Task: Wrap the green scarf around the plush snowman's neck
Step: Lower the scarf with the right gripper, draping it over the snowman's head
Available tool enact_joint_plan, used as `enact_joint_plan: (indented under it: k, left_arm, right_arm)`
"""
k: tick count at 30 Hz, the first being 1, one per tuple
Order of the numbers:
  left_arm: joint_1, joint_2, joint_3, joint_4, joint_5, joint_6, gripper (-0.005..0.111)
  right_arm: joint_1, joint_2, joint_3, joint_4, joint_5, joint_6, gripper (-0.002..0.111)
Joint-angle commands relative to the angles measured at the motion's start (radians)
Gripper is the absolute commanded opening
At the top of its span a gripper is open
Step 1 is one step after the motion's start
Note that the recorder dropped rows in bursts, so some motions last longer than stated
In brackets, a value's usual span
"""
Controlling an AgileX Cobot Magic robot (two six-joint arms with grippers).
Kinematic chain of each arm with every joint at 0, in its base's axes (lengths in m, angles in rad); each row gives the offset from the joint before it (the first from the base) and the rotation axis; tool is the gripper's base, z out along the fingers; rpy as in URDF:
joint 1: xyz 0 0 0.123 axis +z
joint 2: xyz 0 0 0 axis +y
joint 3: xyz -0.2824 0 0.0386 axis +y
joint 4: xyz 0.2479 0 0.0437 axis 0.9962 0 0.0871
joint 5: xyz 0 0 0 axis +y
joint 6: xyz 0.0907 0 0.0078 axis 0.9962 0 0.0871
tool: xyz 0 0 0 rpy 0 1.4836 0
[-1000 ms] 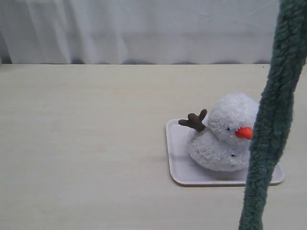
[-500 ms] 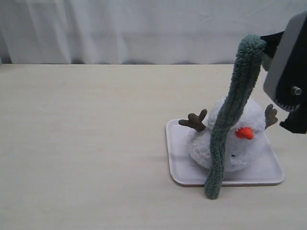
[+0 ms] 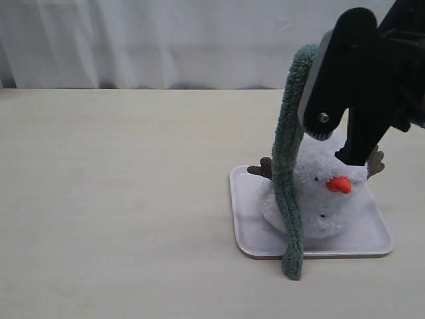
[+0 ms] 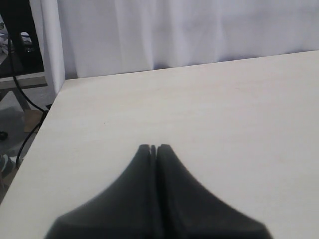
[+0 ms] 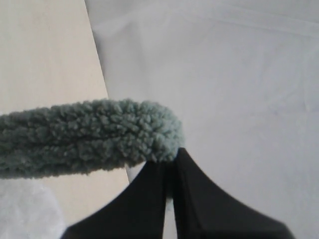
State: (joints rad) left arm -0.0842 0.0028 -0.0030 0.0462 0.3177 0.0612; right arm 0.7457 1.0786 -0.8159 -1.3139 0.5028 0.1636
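In the exterior view my right arm point(image 3: 362, 73) blocks the top of the plush snowman point(image 3: 319, 212). Only its orange nose point(image 3: 339, 185), lower face, body and the tips of both brown antlers show. The green scarf point(image 3: 287, 166) hangs from beside the arm across the snowman's left flank. I cannot tell whether it touches the plush. Its lower end reaches past the front rim of the white tray point(image 3: 247, 229) that the snowman sits on. The wooden table point(image 3: 113, 199) lies open to the left, with a white curtain point(image 3: 166, 40) behind.

In the left wrist view my left gripper point(image 4: 154, 148) is pressed together with nothing in it, over bare tabletop near the table's edge.

In the right wrist view my right gripper point(image 5: 170, 162) pinches the scarf's rounded end, and the rest of the scarf is cut off.
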Motion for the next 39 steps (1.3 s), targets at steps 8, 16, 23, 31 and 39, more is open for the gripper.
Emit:
enact_joint_plan:
  k: [8,16,23,31,39]
  left_arm:
    - [-0.006,-0.003,0.003,-0.004,-0.009,-0.006,0.000]
    - [-0.006,-0.003,0.003,-0.004,-0.009,-0.006,0.000]
    - [-0.006,-0.003,0.003,-0.004,-0.009,-0.006,0.000]
    - [-0.006,-0.003,0.003,-0.004,-0.009,-0.006,0.000]
    - [-0.006,-0.003,0.003,-0.004,-0.009,-0.006,0.000]
  right_arm:
    - [-0.142,0.148,-0.041,-0.250,0.047,0.439,0.004]
    - [-0.214,0.152,-0.043,-0.248,0.046,0.439,0.004]
    - [-0.218,0.213,-0.043,-0.241,0.055,0.459,0.004]
    - [-0.346,0.291,-0.043,-0.241,0.069,0.491,0.004]
    - [-0.375,0.291,-0.043,-0.197,0.112,0.504,0.004]
